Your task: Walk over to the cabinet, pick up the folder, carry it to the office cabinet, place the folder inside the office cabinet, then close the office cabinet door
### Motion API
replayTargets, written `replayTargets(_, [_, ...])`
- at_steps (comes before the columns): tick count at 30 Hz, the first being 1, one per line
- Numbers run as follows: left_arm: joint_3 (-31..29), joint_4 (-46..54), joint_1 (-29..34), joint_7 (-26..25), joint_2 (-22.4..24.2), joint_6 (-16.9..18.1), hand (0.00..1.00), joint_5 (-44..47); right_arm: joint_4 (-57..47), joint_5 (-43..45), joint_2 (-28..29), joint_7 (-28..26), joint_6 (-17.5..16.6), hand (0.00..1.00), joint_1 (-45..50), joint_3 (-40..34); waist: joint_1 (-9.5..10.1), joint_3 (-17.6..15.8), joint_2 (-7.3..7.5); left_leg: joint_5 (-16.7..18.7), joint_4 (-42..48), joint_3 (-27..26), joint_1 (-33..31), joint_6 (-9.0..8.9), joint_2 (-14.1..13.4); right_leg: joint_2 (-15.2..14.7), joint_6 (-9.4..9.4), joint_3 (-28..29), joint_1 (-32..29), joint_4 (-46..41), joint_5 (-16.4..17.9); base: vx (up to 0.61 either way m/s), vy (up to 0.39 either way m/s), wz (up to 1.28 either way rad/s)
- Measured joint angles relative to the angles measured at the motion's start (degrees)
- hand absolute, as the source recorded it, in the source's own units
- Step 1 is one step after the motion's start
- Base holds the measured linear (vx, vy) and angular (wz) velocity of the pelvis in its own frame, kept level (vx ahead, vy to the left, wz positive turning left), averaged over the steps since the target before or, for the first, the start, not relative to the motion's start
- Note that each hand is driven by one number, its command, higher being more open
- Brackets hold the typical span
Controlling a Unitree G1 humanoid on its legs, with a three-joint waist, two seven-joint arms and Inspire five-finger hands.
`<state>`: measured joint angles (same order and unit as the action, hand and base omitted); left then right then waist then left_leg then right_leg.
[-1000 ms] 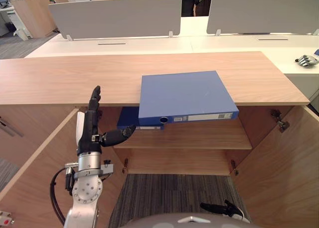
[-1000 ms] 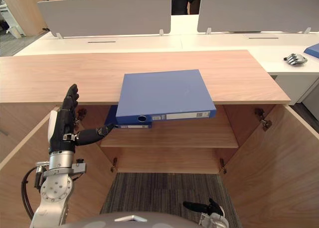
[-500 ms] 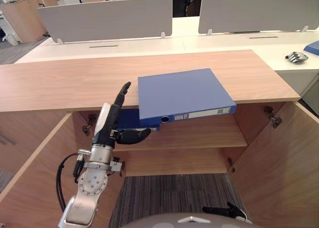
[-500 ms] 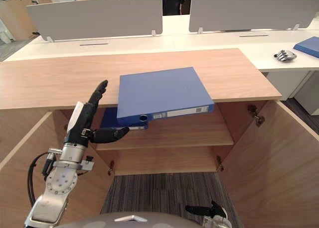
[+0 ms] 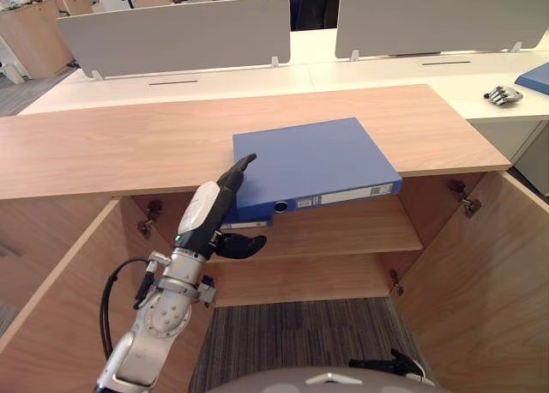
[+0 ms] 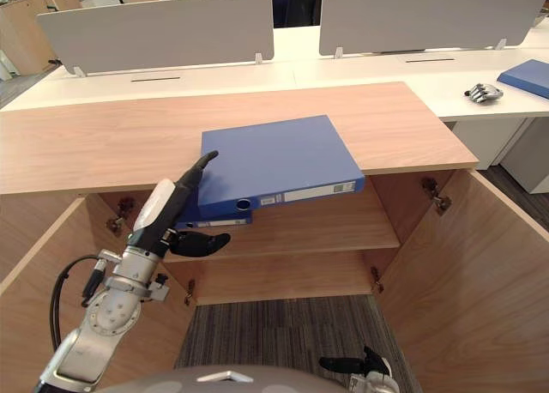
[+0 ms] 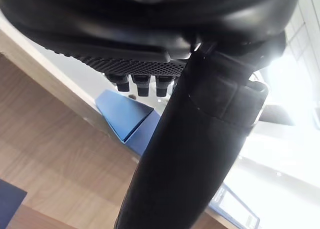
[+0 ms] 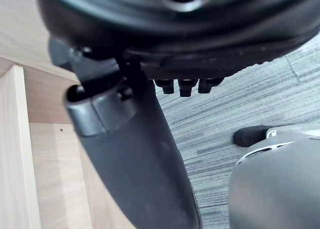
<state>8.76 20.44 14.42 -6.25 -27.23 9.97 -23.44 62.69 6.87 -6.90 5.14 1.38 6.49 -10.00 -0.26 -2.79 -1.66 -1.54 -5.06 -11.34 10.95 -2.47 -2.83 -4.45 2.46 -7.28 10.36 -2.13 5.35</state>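
The flat blue lever-arch folder (image 5: pixel 313 157) lies on the smooth pale-wood cabinet top (image 5: pixel 94 144), its spine overhanging the near edge. The left hand (image 5: pixel 208 214) is spread wide, with straight fingers at the folder's left near corner and the thumb below. The glossy cover could slide away or tip off if pushed rather than pinched. The right hand (image 6: pixel 347 360), low and near, seems relaxed.

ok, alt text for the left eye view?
Robot's left hand, fingers straight, reaches the left edge of a blue folder lying flat on a wooden cabinet top, overhanging its front. Below, both cabinet doors stand open; another folder lies on the shelf.
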Motion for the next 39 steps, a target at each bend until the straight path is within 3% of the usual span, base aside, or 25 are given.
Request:
replayTargets(5, [1.4,0.0,0.0,-2.1,0.2,0.0,1.00,-5.2,0.5,0.0,0.0,0.2,0.0,1.00,0.0,0.1,-0.03,0.0,0.07,0.0,0.0,0.8,-0.1,-0.06,0.0,0.0,0.00,-0.2,0.1,0.2,0.0,0.00,-0.004,0.01])
replayTargets(13, [1.9,1.7,0.0,-5.9,7.8,-0.1,1.00,-9.9,2.1,0.0,-0.1,0.5,-0.2,1.00,0.6,0.3,-0.12,-0.1,0.33,0.1,0.0,0.7,-0.1,-0.04,0.0,0.0,0.19,0.2,0.2,0.1,-0.1,0.00,0.000,0.00])
replayTargets(18, [3.4,3.6,-0.1,-6.9,10.2,-0.1,1.00,-10.9,2.4,0.0,-0.2,0.5,-0.2,1.00,1.1,0.6,-0.11,0.2,0.23,0.3,0.0,0.0,-0.1,0.02,-0.3,0.2,0.19,1.0,-0.2,-0.3,-0.1,-0.02,-0.007,-0.07])
replayTargets(38, [8.9,-4.5,-2.6,-7.2,9.6,-2.5,1.00,-21.3,2.5,0.1,-1.3,0.5,0.1,1.00,1.2,2.8,-1.10,0.6,-0.26,0.3,0.0,0.1,0.0,-0.01,-0.3,0.3,0.17,0.9,-0.3,0.1,-0.1,0.00,-0.002,-0.01])
replayTargets(39, [8.9,-4.6,-2.7,-7.3,9.6,-2.6,0.00,-22.3,2.5,0.1,-1.3,0.5,0.1,1.00,1.2,2.8,-1.21,0.6,-0.25,0.3,0.0,0.0,-0.1,-0.03,-0.3,0.3,0.15,0.9,-0.3,0.1,-0.2,0.00,0.000,0.00])
